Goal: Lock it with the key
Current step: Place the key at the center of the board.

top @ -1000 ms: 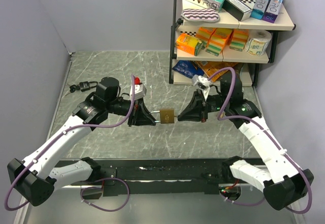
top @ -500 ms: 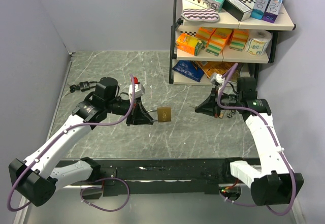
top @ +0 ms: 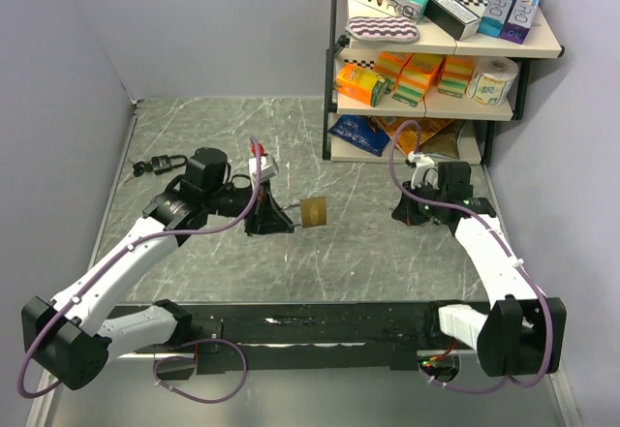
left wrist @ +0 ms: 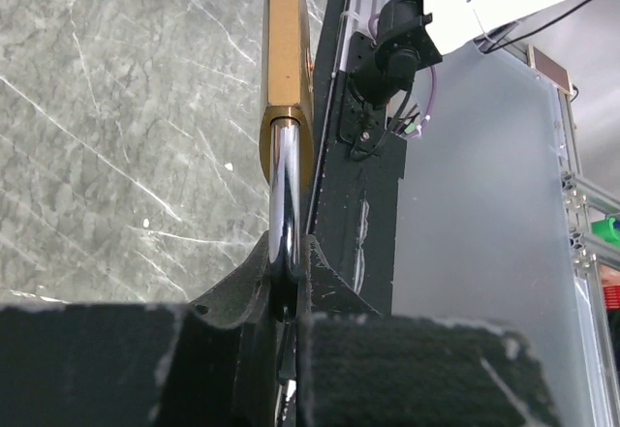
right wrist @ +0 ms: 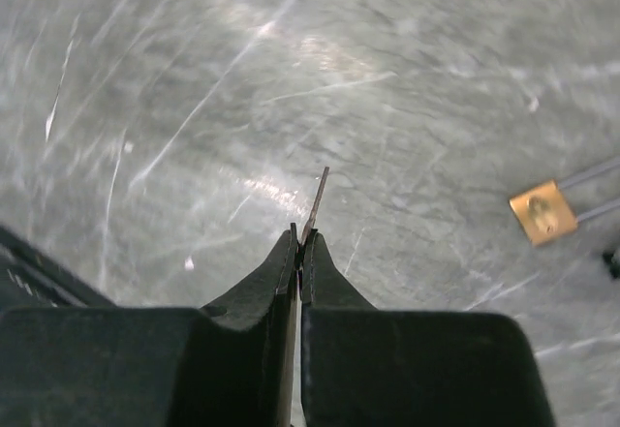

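Left gripper (top: 274,219): we see it pinching the steel shackle (left wrist: 282,185) of the padlock (top: 314,212), whose brass body is held out above the table (top: 242,137).
Right gripper (top: 405,209): pressed together on a thin metal blade, probably the key (right wrist: 316,199); our wrist view is blurred.
Change: a second ago it met the padlock; now it has drawn back toward the shelf (top: 436,49), well apart from the lock. The left grip is unchanged.
Surface: grey marbled tabletop; a black plug-like thing lies by the far left edge.
Room: plain grey walls (top: 194,20); we find the stocked shelf in the far right corner.
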Tool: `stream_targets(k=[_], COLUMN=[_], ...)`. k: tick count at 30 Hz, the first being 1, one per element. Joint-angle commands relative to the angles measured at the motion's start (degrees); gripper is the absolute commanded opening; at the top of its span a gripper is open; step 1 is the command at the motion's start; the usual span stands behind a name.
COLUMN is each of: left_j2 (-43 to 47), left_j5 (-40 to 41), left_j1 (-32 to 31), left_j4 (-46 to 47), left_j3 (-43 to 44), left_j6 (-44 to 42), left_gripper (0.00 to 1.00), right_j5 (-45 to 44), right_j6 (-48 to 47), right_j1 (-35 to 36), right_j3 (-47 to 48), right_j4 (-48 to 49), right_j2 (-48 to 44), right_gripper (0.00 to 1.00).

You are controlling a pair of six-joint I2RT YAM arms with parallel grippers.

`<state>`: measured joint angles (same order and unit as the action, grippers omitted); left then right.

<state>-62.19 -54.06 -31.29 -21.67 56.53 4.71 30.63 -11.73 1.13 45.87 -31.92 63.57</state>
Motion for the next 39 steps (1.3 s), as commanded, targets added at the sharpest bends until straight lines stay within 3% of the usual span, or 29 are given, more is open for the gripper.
stream_targets(k=[1, 11, 25, 34, 39], left_j2=[-0.2, -1.1, -0.6, -0.4, -0.3], left_j5=[-1.6, -1.5, -1.2, -0.5, -0.6], left_j1=[0.0, 0.0, 0.0, 0.0, 0.0], left_j4=[8.7, 7.9, 8.0, 8.0, 6.7], left_j3=[0.6, 0.8, -1.1, -1.8, -1.7], left_j6=[2.4, 2.1, 2.1, 2.0, 1.4], left_gripper=[0.01, 0.01, 0.01, 0.01, 0.01], right_j5=[-8.4, -9.5, -7.6, -7.4, -7.1], right_j6=[18.9, 26.4, 31.2, 31.2, 29.7], right_j1=[0.2, 0.3, 0.5, 0.6, 0.5], right_j3=[-2.0, -4.0, -2.9, -1.9, -1.0], right_j4=[8.4, 18.6, 20.1, 17.5, 14.9], right_j2=[3.3, 13.1, 23.5, 24.6, 21.3], right_gripper=[0.00, 0.00, 0.00, 0.39, 0.50])
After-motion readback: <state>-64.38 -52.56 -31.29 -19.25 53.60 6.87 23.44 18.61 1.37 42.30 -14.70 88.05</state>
